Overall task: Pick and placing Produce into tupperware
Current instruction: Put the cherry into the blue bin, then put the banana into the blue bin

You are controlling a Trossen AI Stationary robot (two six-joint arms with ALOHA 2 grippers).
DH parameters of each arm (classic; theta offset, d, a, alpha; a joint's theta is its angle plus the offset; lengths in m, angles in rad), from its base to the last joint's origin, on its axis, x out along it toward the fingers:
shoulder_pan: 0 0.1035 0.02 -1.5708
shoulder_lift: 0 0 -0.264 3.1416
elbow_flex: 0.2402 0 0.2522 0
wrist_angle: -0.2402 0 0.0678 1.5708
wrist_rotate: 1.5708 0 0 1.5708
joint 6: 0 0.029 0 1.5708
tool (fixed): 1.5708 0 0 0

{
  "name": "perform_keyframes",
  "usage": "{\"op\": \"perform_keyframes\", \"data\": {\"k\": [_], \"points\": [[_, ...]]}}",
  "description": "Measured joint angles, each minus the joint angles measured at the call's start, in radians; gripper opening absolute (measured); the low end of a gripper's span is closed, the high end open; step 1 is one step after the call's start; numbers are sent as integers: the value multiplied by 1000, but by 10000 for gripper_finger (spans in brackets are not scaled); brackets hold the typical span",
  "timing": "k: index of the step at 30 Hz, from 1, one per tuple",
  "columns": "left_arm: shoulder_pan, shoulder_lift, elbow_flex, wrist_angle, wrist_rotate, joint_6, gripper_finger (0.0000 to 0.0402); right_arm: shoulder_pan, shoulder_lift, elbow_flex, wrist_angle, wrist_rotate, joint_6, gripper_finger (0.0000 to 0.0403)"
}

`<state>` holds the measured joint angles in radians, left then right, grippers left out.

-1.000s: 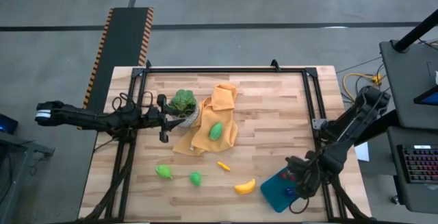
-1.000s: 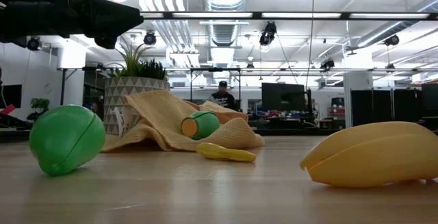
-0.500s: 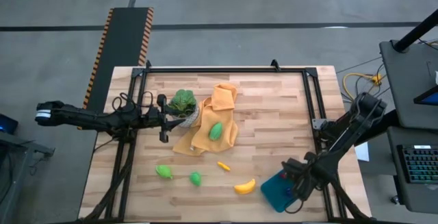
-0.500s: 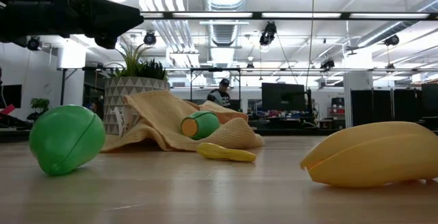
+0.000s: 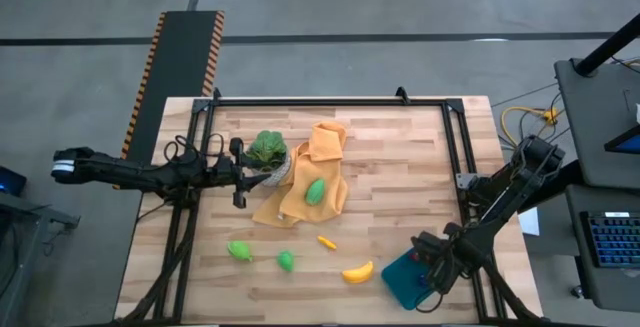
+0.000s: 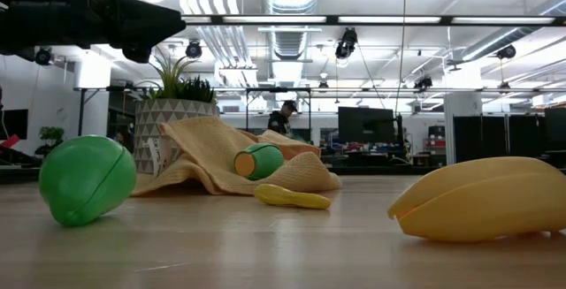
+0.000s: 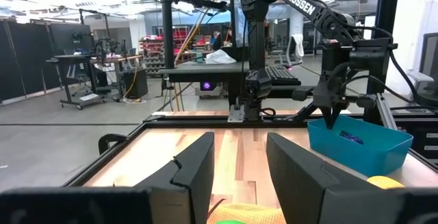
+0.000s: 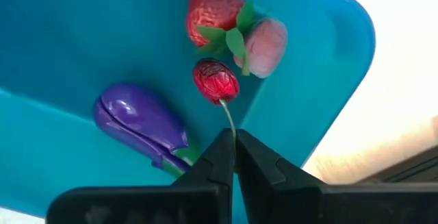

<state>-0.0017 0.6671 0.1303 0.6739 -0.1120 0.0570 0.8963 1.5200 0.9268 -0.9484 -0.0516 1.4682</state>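
My right gripper [image 8: 233, 144] points down over the teal tupperware [image 5: 403, 279] at the table's near right corner, shut on a small red produce piece [image 8: 215, 80]. A purple eggplant [image 8: 140, 125], a strawberry [image 8: 211, 8] and a pink piece [image 8: 267, 42] lie in the tupperware. On the table lie a banana [image 5: 358, 272], a small orange-yellow piece [image 5: 327, 242] and two green pieces [image 5: 238, 250] [image 5: 286, 260]. Another green piece [image 5: 315, 191] rests on the orange cloth [image 5: 305, 182]. My left gripper [image 7: 239, 169] waits open at the table's left, beside the potted plant [image 5: 267, 150]. My right gripper pinches the thin stem [image 8: 228, 120] of the red piece between its two fingertips, coming from above and pointing down. The red piece hangs below the fingers inside the tupperware; whether it touches the floor of the tupperware, I cannot tell.
A black frame rail [image 5: 465, 167] runs along the table's right side, close to my right arm. The plant pot and orange cloth take up the table's middle left. Bare wood lies between the cloth and the tupperware.
My right gripper has sunk a little toward the tupperware, still shut on the red piece's stem. A person in the room beyond the table has moved.
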Motion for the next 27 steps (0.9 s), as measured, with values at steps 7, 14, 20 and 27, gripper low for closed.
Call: {"op": "perform_keyframes", "data": {"k": [7, 14, 20, 27], "points": [[0, 0, -1, -1, 0, 0, 121, 0, 0, 0, 7, 0, -2, 35], [0, 0, -1, 0, 0, 0, 121, 0, -1, 1, 18, 99, -15, 92], [0, 0, 0, 0, 1, 0, 121, -5, -6, 77, 18, 507, -120, 168], [0, 0, 0, 0, 1, 0, 121, -17, -6, 186, 119, 946, -413, 247]]}}
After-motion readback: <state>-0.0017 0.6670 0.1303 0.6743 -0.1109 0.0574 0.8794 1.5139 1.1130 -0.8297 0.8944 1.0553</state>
